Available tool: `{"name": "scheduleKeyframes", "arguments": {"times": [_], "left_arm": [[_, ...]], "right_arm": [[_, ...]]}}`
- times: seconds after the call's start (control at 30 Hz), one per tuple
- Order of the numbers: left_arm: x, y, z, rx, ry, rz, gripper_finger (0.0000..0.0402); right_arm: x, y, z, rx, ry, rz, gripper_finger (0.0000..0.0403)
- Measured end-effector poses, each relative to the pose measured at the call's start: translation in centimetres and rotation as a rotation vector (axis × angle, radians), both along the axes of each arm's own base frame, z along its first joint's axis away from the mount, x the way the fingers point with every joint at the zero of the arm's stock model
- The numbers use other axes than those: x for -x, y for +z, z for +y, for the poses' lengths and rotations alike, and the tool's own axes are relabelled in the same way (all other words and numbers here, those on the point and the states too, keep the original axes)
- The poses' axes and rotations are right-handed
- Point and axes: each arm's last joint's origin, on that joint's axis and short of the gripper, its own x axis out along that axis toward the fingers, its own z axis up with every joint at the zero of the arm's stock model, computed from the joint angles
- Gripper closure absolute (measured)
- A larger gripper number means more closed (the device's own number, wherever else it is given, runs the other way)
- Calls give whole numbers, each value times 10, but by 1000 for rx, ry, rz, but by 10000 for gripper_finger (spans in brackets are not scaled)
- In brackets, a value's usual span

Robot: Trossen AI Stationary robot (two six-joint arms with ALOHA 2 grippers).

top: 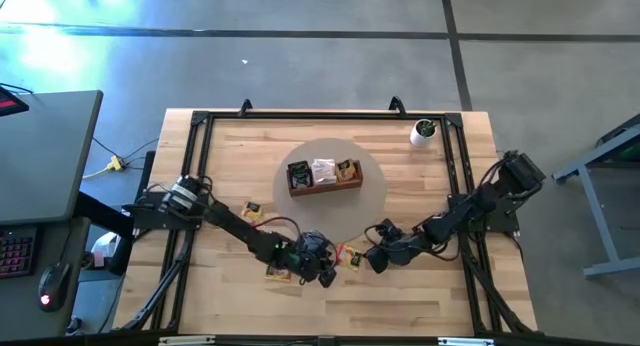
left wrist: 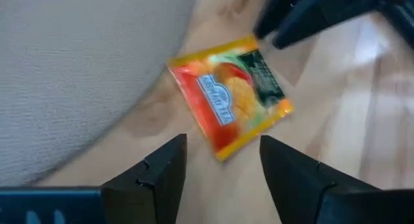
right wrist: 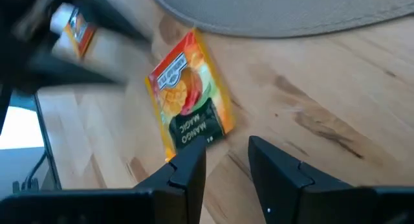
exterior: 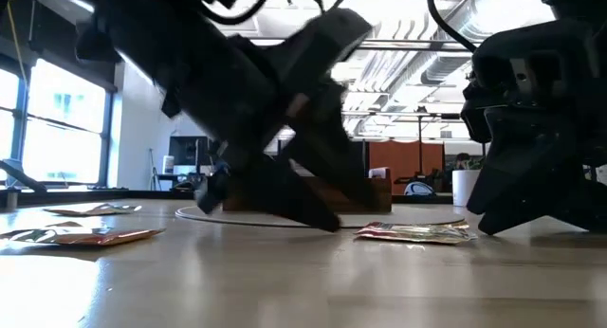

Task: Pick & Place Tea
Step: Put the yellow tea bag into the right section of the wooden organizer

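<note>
1. Left end effector (top: 322, 266), about 6 o'clock of the wooden tray (top: 325, 176): fingers half open, empty, straddling a mango tea sachet (top: 349, 254) that lies flat on the desk (top: 430, 296) beside the grey round mat (top: 372, 201).
2. Right end effector (top: 378, 254), just at 3 o'clock of that sachet: fingers parted narrowly, empty, aimed at the same sachet.
3. Risk: both end effectors converge on one sachet; they could collide or shove it away.
4. Risk: flat foil may slip from the fingertips or slide under the mat edge.
5. Other sachets: two on the desk to the left, several in the tray.
6. Legible: "MANGO MAGIC"; brand panel unreadable.
</note>
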Motion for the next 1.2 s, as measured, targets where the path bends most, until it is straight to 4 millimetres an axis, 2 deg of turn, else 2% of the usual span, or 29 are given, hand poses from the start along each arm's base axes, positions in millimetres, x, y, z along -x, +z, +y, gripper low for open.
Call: {"name": "scheduleKeyframes", "arguments": {"times": [0.17,0.83,1.0,1.1,1.2], "left_arm": [[-8,-11,1,31,1,-48,208],[-18,-4,2,44,-72,-150,208],[-27,4,7,26,-87,-169,208],[-34,4,10,16,-104,-138,208],[-34,0,10,-21,-94,-59,208]], "right_arm": [[-1,0,-1,-13,-9,-1,289],[-6,1,-10,-20,-9,-2,289],[-9,1,-16,-17,-20,-2,289],[-11,1,-19,-46,-18,9,289],[-11,1,-20,-55,-12,10,289]]}}
